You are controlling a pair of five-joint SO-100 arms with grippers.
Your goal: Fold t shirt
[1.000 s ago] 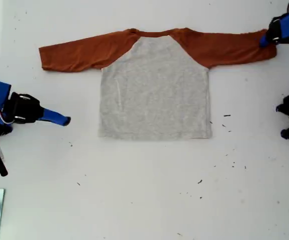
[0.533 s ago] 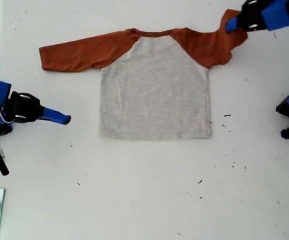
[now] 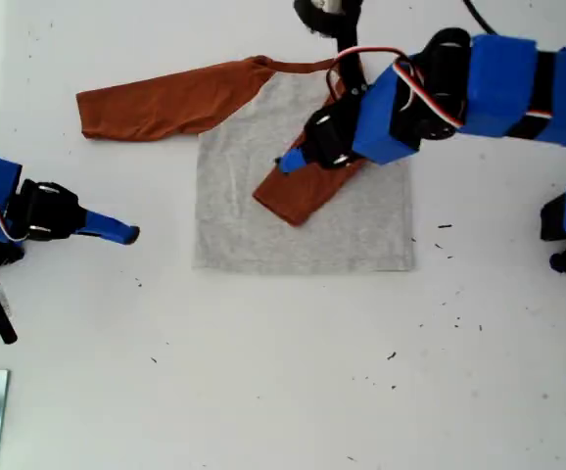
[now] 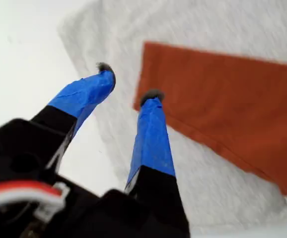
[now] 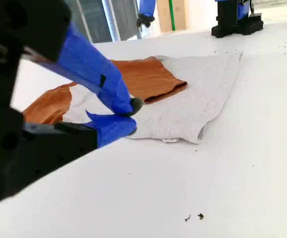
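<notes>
One t shirt, lying flat on the white table with the grey body spread out. It had two rust-orange sleeves. The first sleeve lay folded slantwise across the grey chest, its cuff end directly under my first gripper. The second sleeve lay stretched out straight, on the far side of the shirt from that arm's base.

You'd have noted two grippers. My first gripper was above the shirt, jaws parted with nothing between them and one fingertip at the cuff corner; contact couldn't be judged. My second gripper was low over bare table well apart from the shirt's hem, tips together and holding nothing. A few dark specks lay scattered on the table.
</notes>
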